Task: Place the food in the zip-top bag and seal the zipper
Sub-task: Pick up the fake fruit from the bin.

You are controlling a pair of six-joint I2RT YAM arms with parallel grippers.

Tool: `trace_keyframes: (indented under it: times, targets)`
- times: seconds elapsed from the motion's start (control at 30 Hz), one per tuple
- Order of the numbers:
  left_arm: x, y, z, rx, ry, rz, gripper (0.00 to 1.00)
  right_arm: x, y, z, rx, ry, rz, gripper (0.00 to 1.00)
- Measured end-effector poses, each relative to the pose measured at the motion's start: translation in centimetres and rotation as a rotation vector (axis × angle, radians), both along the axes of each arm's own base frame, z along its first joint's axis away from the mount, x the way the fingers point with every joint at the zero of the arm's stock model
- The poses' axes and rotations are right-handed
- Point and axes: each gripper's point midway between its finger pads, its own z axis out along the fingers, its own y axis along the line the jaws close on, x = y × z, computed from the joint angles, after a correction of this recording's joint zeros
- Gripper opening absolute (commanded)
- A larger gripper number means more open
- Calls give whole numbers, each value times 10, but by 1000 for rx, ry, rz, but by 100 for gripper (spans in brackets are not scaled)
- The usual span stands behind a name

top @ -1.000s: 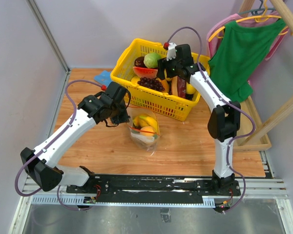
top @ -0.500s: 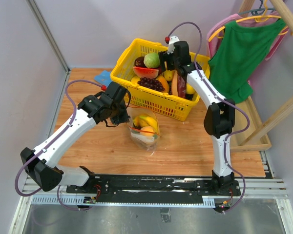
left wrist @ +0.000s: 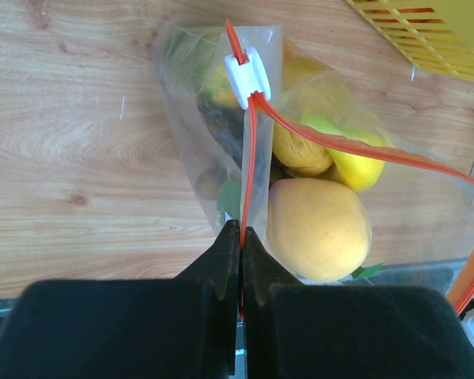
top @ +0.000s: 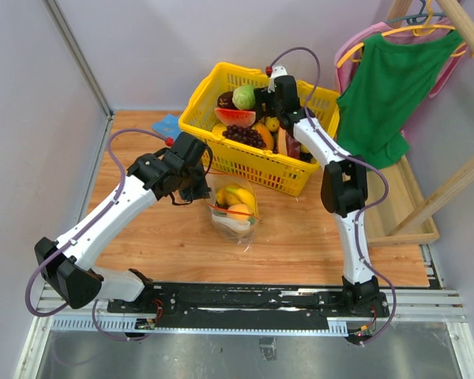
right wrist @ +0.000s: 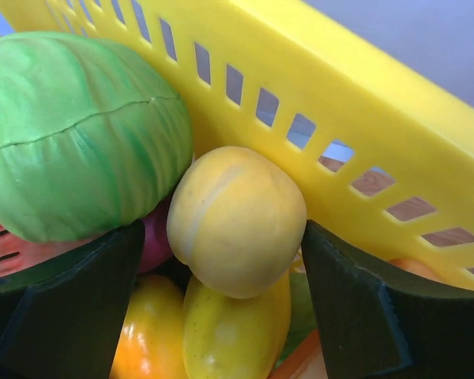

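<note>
Straddling yellow fruit (right wrist: 235, 217), green fruit (right wrist: 79, 134) adj., basket wall (right wrist: 379, 126) behind

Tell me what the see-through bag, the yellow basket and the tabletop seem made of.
Bag: thin clear plastic film, glossy; it crinkles and fruit shows through. Basket: likely rigid moulded plastic, smooth, evenly yellow, with neat slots. Tabletop: wood or wood-look laminate, matt; grain and knots show, which one is unclear.
</note>
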Motion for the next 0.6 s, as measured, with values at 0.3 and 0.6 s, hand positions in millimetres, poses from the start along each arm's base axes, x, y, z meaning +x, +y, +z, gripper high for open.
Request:
trace_keyframes:
  times: [0.3,0.6]
  targets:
    - [1,-1,3,2,-10,-16,0,7,-1,8,28,-36,-12,43]
    - [5,-3,7,-5,-32,-26,0,-20,-7,18,21,-23,18,34]
